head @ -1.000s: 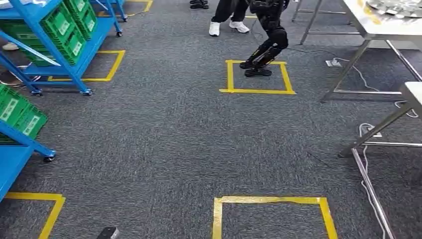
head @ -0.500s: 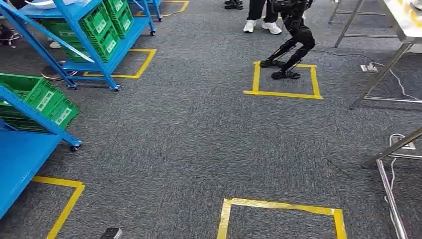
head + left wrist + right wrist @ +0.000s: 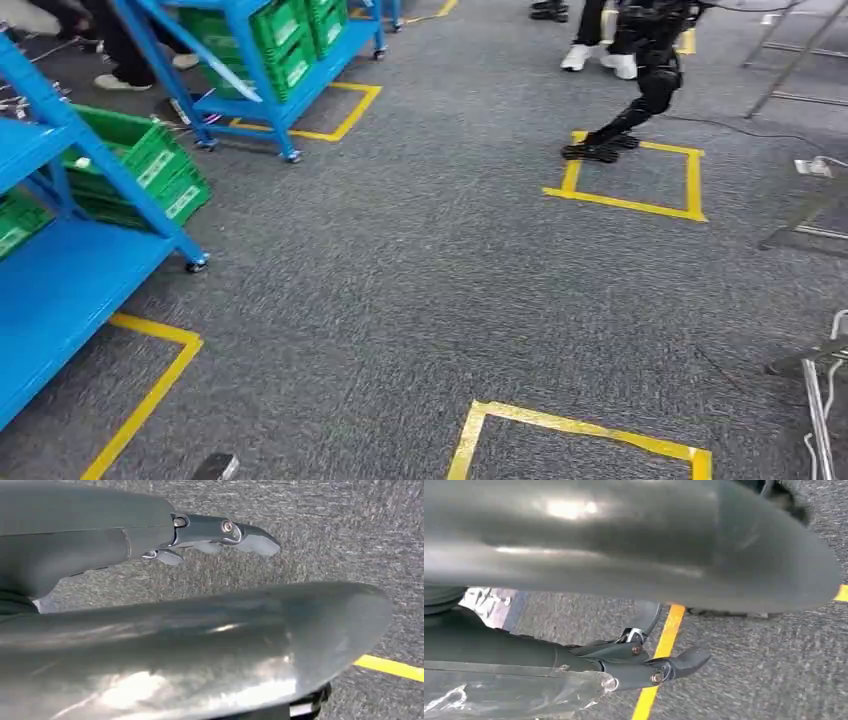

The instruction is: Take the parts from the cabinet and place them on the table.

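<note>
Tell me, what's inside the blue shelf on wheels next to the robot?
The blue shelf's lower level is empty; green plastic crates with white labels stand behind it. What the crates hold can't be seen; one shows a small white thing at its rim.

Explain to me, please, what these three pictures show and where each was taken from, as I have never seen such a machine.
They come from a two-legged humanoid robot with two arms and hands. The wide picture is from its head, looking down at grey carpet marked with yellow tape squares. On the left stand blue metal shelf carts and green plastic crates; another black-legged robot stands at a square. The other two pictures come from cameras at the wrists of its hanging arms, facing the floor. The left hand has straight fingers and holds nothing. The right hand has something clear and glossy against it; I cannot tell whether it is held.
</note>
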Motion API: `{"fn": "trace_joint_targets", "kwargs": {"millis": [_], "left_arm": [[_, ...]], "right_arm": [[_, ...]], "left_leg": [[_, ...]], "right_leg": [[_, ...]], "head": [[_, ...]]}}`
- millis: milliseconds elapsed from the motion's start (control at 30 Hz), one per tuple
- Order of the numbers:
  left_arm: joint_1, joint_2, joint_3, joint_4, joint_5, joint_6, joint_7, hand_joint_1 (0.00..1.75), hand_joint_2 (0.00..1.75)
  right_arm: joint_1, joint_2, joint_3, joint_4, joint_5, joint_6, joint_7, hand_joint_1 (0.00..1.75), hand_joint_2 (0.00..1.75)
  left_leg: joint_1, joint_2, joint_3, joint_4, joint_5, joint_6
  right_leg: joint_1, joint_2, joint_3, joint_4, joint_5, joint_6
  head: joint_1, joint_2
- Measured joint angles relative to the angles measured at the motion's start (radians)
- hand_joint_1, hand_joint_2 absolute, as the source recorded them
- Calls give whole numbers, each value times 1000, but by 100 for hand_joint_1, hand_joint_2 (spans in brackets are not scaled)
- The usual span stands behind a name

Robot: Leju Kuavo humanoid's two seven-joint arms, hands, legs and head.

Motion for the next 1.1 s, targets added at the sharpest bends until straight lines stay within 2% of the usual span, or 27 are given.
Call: {"fn": "trace_joint_targets", "kwargs": {"millis": [33,67,100,133,200,233,267,300,367,400,433,467,533,567,600,633,667,700,733,767,800,900,933,967,1000,1067,1100], "left_arm": [[0,-2,0,0,0,0,0,0,0],[1,-2,0,0,0,0,0,0,0],[2,-2,0,0,0,0,0,0,0],[3,-2,0,0,0,0,0,0,0],[2,-2,0,0,0,0,0,0,0],[2,-2,0,0,0,-1,0,0,0],[0,0,0,0,0,0,0,0,0],[0,-1,0,0,0,-1,0,0,0],[5,-1,0,0,0,-2,0,0,0],[6,-1,0,0,0,-3,3,0,0],[7,-1,0,0,1,-3,5,0,0],[4,-2,0,0,2,-5,5,0,0],[-3,-3,0,0,4,-10,1,0,0],[-3,-4,0,0,4,-10,-2,0,0],[-1,-5,0,0,4,-10,-3,0,0],[2,-5,0,0,4,-10,-5,0,0],[3,-5,0,0,4,-10,-5,0,0],[3,-4,0,0,5,-10,-5,0,0],[1,-4,0,0,5,-9,-5,0,0],[-3,-4,0,0,5,-8,-4,0,0],[-7,-4,0,0,5,-7,-2,0,0],[1,-4,0,0,4,-5,2,0,0],[3,-4,0,0,4,-5,4,0,0],[2,-3,0,0,4,-3,4,0,0],[0,-3,0,0,5,-4,4,0,0],[-1,-5,0,0,3,-8,3,0,0],[1,-5,0,0,3,-11,3,0,0]], "right_arm": [[2,0,0,-1,0,0,0,0,0],[3,0,0,0,0,0,0,0,0],[5,0,-1,0,0,-1,0,0,0],[5,0,-1,-1,0,-1,0,0,0],[4,0,-1,-2,0,-2,0,0,0],[4,0,-1,-2,0,-2,0,0,0],[3,3,-1,-2,0,-1,0,0,0],[2,3,-1,-3,0,-1,0,0,0],[3,4,-2,-5,3,5,6,0,0],[4,5,-1,-6,9,6,8,0,0],[4,5,0,-10,13,6,9,0,0],[4,6,0,-15,16,8,10,0,0],[8,8,-1,-25,20,11,19,0,0],[11,8,-1,-30,22,13,21,0,0],[12,8,-1,-33,23,15,23,0,0],[12,8,-1,-35,24,17,23,0,0],[12,9,-1,-37,25,19,23,0,0],[11,10,-1,-39,26,21,21,0,0],[10,11,0,-40,28,23,19,0,0],[11,11,0,-40,30,23,18,0,0],[11,11,0,-40,32,23,18,0,0],[6,11,0,-40,34,21,16,0,0],[6,10,0,-40,34,21,16,0,0],[6,10,0,-40,34,21,15,0,0],[6,10,0,-40,34,18,15,0,0],[7,10,0,-40,35,15,15,0,0],[7,10,-1,-40,35,15,15,0,0]], "left_leg": [[0,-8,0,0,0,0],[0,-18,0,0,0,1],[0,-27,1,0,0,0],[1,-38,1,1,0,0],[5,-61,4,1,0,-5],[4,-70,4,3,-1,-12],[-1,-78,-2,12,-3,-20],[0,-85,-7,9,1,-28],[8,-99,-10,3,9,-40],[9,-105,-13,4,8,-46],[7,-69,-18,17,-6,-48],[5,-42,-38,61,-38,-50],[5,-24,-115,221,-118,-53],[5,-22,-150,294,-143,-54],[5,-21,-161,317,-142,-54],[5,-20,-150,298,-120,-53],[5,-18,-122,245,-84,-51],[5,-11,-76,162,-41,-49],[4,15,-26,74,-8,-45],[-1,41,-2,24,-8,-45],[-3,32,0,15,-13,-35],[-5,16,-3,9,-9,-19],[2,12,2,3,-4,-13],[2,6,2,3,-4,-8],[3,0,1,3,-4,-4],[3,-12,1,3,-5,-2],[3,-19,2,3,-5,-2]], "right_leg": [[0,7,-40,82,-32,3],[0,8,-71,140,-47,4],[-1,8,-80,151,-38,4],[-3,9,-67,113,-6,5],[-10,22,18,-61,88,6],[-19,60,55,-134,112,11],[-23,97,67,-166,96,10],[-22,88,67,-160,98,-2],[-13,75,64,-157,100,-17],[-16,64,66,-164,106,-26],[-16,54,67,-166,109,-32],[-15,47,66,-167,109,-39],[-10,20,64,-167,108,-45],[-8,7,63,-167,107,-46],[-7,-2,63,-167,107,-47],[-6,-9,63,-167,107,-47],[-6,-15,64,-167,106,-46],[-6,-22,66,-167,106,-45],[-6,-29,69,-167,104,-41],[2,-33,68,-163,100,-34],[3,-38,64,-161,99,-27],[1,-55,72,-168,101,-12],[-3,-43,68,-160,91,-4],[-3,-19,53,-124,64,0],[-4,-5,20,-51,25,1],[-3,7,-58,112,-42,5],[-4,8,-80,151,-45,5]], "head": [[1,0],[2,0],[2,0],[3,0],[3,0],[4,0],[8,0],[3,0],[5,0],[6,0],[4,0],[-5,0],[-5,0],[-6,0],[-6,0],[-6,0],[-6,0],[-6,0],[-7,0],[-8,0],[-8,0],[-7,0],[-5,0],[0,0],[4,0],[6,0],[5,0]]}}
